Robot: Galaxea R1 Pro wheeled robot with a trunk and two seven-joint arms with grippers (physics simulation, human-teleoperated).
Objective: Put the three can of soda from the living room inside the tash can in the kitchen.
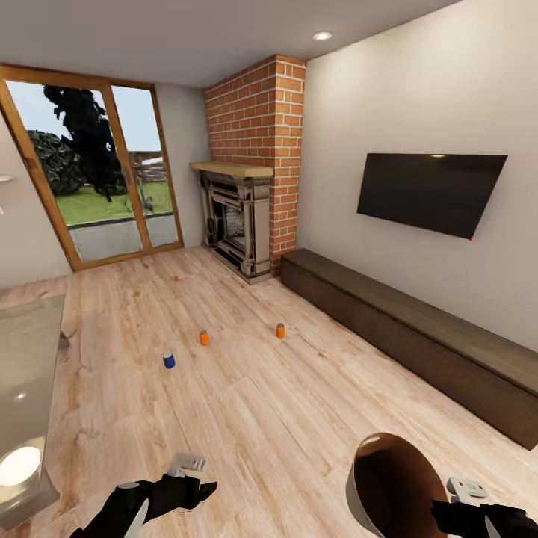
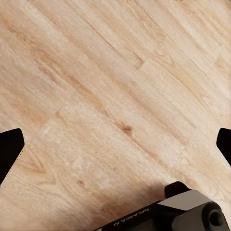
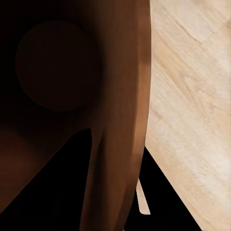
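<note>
The right gripper [image 1: 478,515] is gripping the tash can [image 1: 392,486] by its rim: in the right wrist view one finger is reaching down inside the copper-brown wall [image 3: 115,120] and the other is lying outside it, so the jaws are closed on the wall. The bin is hanging just beside that gripper, on its inner side, tilted so its mouth is facing up and toward the robot, its axis leaning off vertical. It is looking stiff and light, though its glossy inside may be slippery under a single-point grip.

The left gripper [image 1: 196,478] is hovering over bare plank floor [image 2: 115,96] with nothing between its fingers [image 2: 9,149], which are standing wide apart at the edges of the left wrist view.

Well ahead of both grippers, three cans are standing upright on the floor, long axes vertical, grey tops up: the blue can [image 1: 169,360] nearest, ahead of the left gripper; the first orange can [image 1: 204,338] just beyond it; the second orange can [image 1: 280,330] farther toward the right gripper's side, near the fireplace [image 1: 235,224]. They are probably light, rigid, smooth-sided and easy to tip; taking each around mid-body is looking safest.
</note>
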